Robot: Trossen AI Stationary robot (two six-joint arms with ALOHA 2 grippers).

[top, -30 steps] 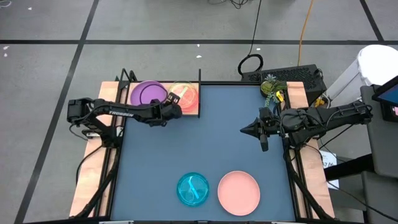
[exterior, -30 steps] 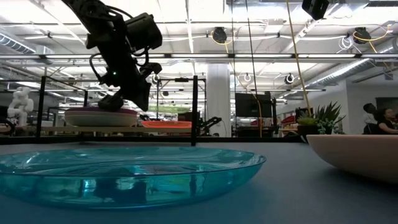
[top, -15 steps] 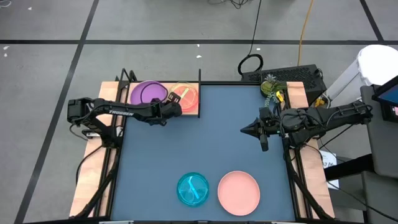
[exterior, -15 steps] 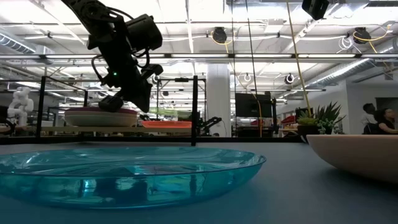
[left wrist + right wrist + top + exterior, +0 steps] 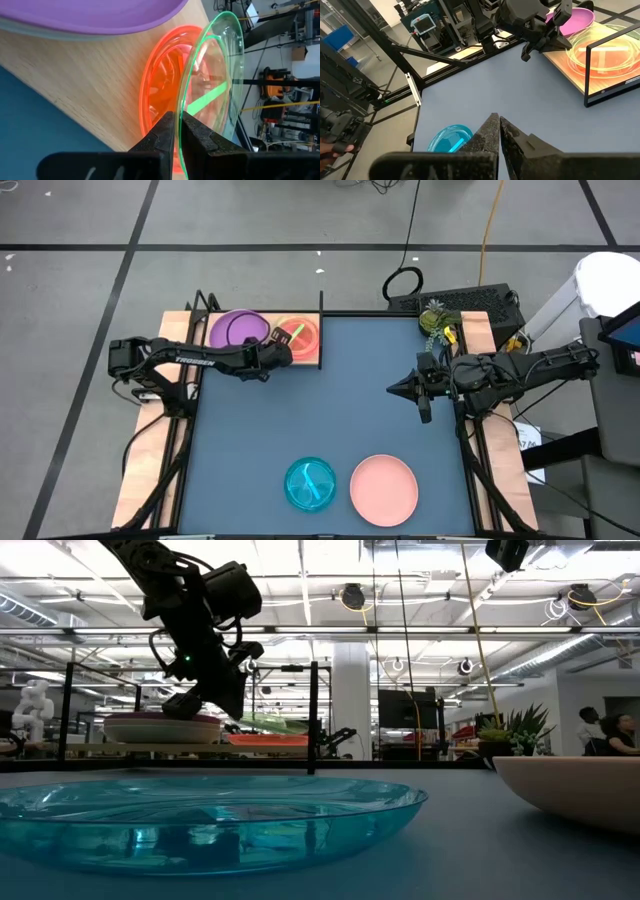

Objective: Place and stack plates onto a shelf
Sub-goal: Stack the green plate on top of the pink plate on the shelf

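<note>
tabletop, near edge: teal plate, pink plate. middle right: right end effector, closed, empty. far shelf: purple plate; left end effector pinching tilted green plate over orange plate.

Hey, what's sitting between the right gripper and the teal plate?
Nothing: in the high view only bare dark blue tabletop lies between the right gripper and the teal plate.
</note>
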